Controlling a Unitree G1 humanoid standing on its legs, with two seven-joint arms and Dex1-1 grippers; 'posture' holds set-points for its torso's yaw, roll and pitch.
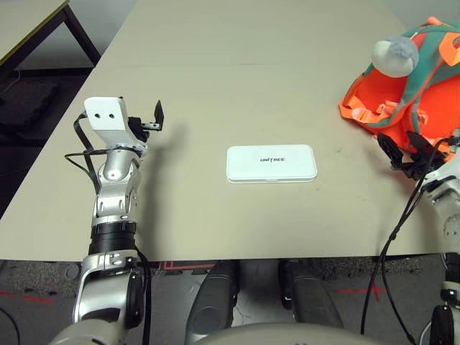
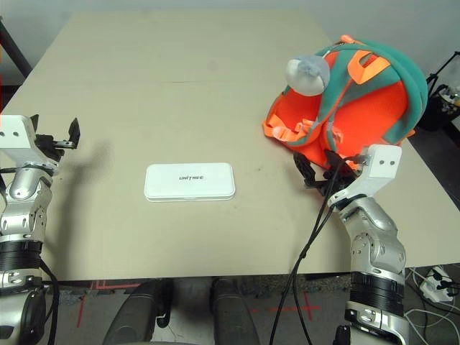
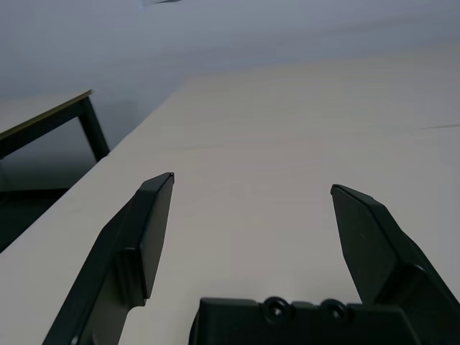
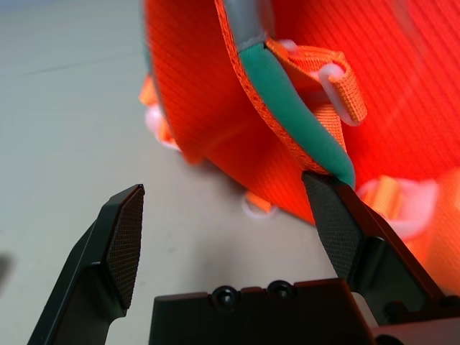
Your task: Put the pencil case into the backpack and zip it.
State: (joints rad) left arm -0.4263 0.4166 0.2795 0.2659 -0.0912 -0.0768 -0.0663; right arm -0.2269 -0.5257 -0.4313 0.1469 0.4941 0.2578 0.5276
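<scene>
The white pencil case with dark "UNITREE" lettering lies flat in the middle of the table, nearer the front edge. The teal and orange backpack lies at the right with its straps up, and its grey plush tag rests on its left side. My right gripper is open at the backpack's near edge. In the right wrist view one fingertip sits close to a teal-edged orange strap, with nothing between the jaws. My left gripper is open above bare table, well left of the case.
The beige table stretches far back, and its front edge lies just below the case. A second table with dark legs stands off to the far left. A black cable hangs from my right wrist.
</scene>
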